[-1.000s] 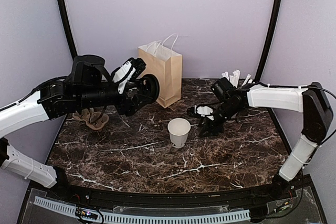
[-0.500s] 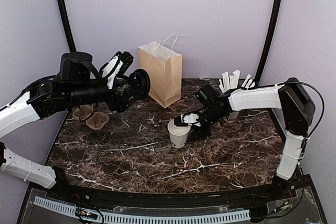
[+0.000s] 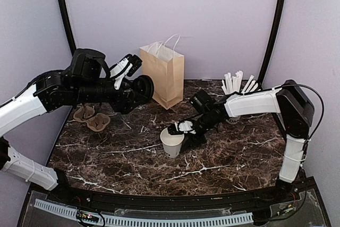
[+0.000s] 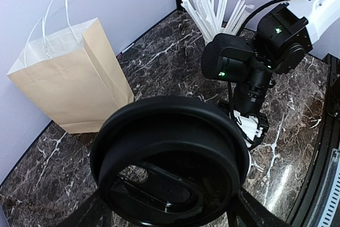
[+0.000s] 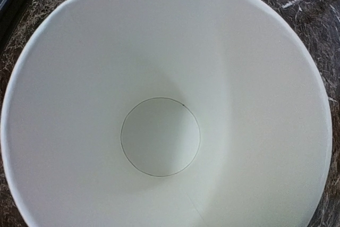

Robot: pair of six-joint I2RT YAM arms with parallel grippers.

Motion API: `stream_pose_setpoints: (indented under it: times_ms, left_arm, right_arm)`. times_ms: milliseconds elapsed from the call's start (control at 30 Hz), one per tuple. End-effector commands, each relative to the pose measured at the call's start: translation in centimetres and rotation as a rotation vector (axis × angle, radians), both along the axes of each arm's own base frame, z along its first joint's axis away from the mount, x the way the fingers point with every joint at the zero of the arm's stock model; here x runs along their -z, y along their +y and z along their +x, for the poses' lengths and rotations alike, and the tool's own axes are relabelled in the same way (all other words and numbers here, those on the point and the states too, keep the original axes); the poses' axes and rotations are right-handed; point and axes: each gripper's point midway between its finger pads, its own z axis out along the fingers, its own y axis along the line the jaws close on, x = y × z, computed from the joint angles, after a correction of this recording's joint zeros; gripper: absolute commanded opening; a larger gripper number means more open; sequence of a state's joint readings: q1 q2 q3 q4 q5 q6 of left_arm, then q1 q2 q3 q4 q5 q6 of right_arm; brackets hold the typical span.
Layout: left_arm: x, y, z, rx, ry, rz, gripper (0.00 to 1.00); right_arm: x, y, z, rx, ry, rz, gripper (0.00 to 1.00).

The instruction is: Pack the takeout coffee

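I count one paper bag (image 3: 163, 75), one white cup (image 3: 171, 143) before it, one black lid (image 4: 170, 158) to its left, one cup of straws (image 3: 237, 83) to its right.

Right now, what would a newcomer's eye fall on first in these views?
The big black lid, held in the left hand, fills the left wrist view, in the air left of the bag. At the table centre, the right hand holds an open, empty white cup.
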State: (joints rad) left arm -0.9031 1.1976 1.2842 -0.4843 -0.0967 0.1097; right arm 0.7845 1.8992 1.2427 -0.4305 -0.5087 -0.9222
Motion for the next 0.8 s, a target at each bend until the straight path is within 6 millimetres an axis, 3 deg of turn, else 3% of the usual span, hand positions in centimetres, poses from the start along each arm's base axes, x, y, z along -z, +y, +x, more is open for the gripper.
stream_pose_setpoints:
  times_ms: [0,133,167,333,433,767]
  left_arm:
    - [1.5,0.6,-0.2,-0.021,0.106,0.071,0.74]
    - [2.1,0.2,-0.5,-0.01,0.162,0.083,0.74]
    - [1.7,0.1,-0.5,-0.008,0.168,0.078,0.74]
    - [3.9,-1.3,-1.9,0.075,0.319,0.161,0.74]
    - [5.2,-2.6,-2.6,0.142,0.409,0.203,0.73]
    - [9.2,-4.9,-1.5,0.175,0.525,0.336,0.72]
  right_arm:
    - [-0.9,2.2,-1.7,-0.031,0.063,0.076,0.55]
    - [-2.6,2.3,-1.7,-0.006,0.082,0.092,0.54]
    - [-2.9,1.6,-1.5,0.005,0.068,0.087,0.54]
    - [-5.5,-3.0,0.3,0.109,0.102,0.104,0.56]
    - [-6.6,-5.4,0.1,0.163,0.16,0.107,0.56]
    - [-9.6,-9.3,-1.2,0.335,0.251,0.187,0.56]
